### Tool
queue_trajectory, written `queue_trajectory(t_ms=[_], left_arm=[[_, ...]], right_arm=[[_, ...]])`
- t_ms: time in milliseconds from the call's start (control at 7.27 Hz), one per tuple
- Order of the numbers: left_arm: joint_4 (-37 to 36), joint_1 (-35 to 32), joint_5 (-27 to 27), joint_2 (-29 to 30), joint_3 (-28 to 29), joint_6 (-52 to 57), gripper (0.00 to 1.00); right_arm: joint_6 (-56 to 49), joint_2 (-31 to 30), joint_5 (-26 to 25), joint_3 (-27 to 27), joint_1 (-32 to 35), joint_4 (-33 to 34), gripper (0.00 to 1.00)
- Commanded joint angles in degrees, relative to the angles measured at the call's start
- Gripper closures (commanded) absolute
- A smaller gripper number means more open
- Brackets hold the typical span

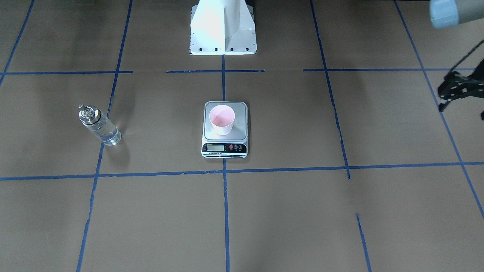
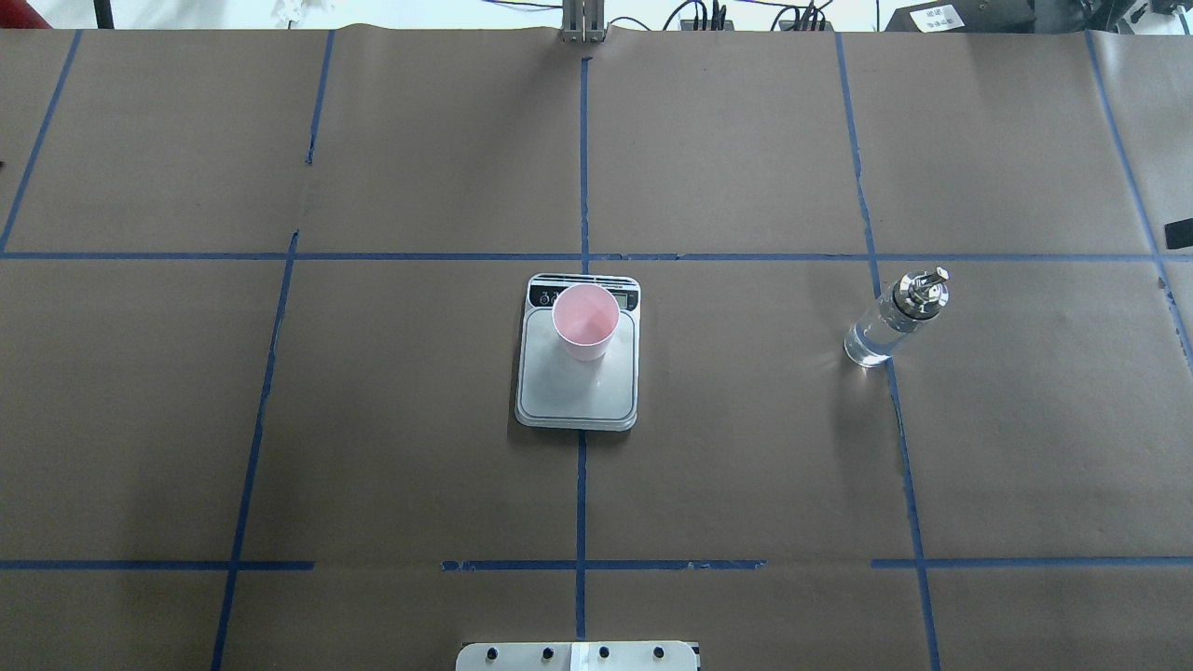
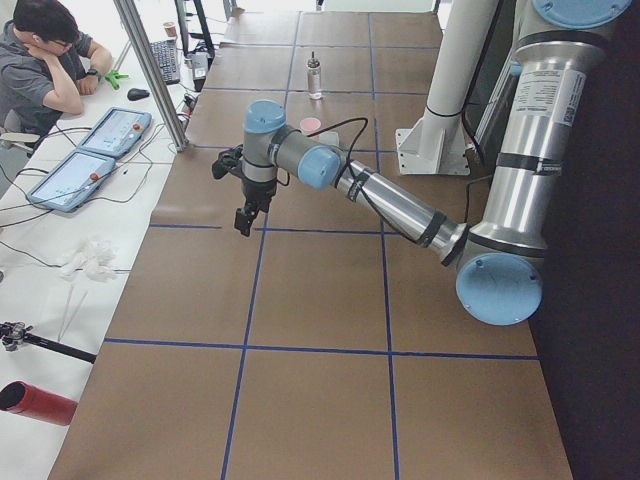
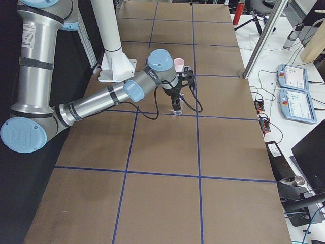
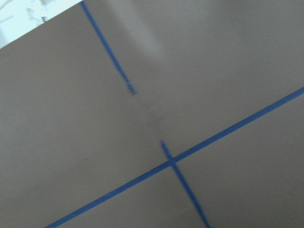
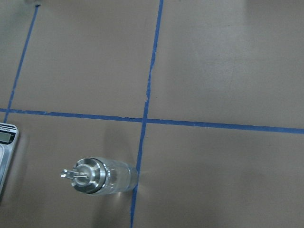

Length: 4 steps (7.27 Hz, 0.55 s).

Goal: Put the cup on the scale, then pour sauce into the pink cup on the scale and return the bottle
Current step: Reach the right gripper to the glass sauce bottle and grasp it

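The pink cup point(image 1: 222, 119) stands upright on the scale point(image 1: 225, 148), on the half of the steel plate by the display; it also shows in the overhead view point(image 2: 585, 321). The clear bottle point(image 2: 893, 321), its silver cap and spout on, stands on the table to the robot's right, with clear sauce point(image 1: 107, 134) inside. The right wrist view looks down on the bottle point(image 6: 102, 175). My right gripper point(image 4: 175, 105) hangs high in front of the bottle, its jaws open. My left gripper point(image 1: 453, 90) hovers far off at the table's left end, jaws open.
The white robot pedestal point(image 1: 223, 30) stands behind the scale. Blue tape lines point(image 2: 582, 466) grid the brown table. An operator point(image 3: 45, 60), tablets point(image 3: 100, 150) and a metal post point(image 3: 150, 70) are on the side bench beyond the table's edge.
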<state>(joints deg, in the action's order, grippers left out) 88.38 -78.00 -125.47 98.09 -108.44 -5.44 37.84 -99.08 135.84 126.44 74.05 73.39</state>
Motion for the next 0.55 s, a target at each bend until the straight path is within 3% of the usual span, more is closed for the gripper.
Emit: queue_trajectory(t_ms=[0, 275, 413], left_arm=[[0.3, -10.8, -1.4, -1.4, 10.0, 8.5, 0.0], [-0.7, -15.1, -1.4, -4.1, 11.9, 12.7, 0.0], [-0.5, -15.2, -1.7, -5.7, 11.6, 12.8, 0.0]], right_arm=[[14.0, 0.1, -10.3, 6.9, -13.1, 0.1, 0.0], [22.8, -0.1, -28.6, 8.0, -28.4, 0.0, 0.0], [26.5, -0.6, -34.4, 8.0, -34.1, -0.2, 0.0]])
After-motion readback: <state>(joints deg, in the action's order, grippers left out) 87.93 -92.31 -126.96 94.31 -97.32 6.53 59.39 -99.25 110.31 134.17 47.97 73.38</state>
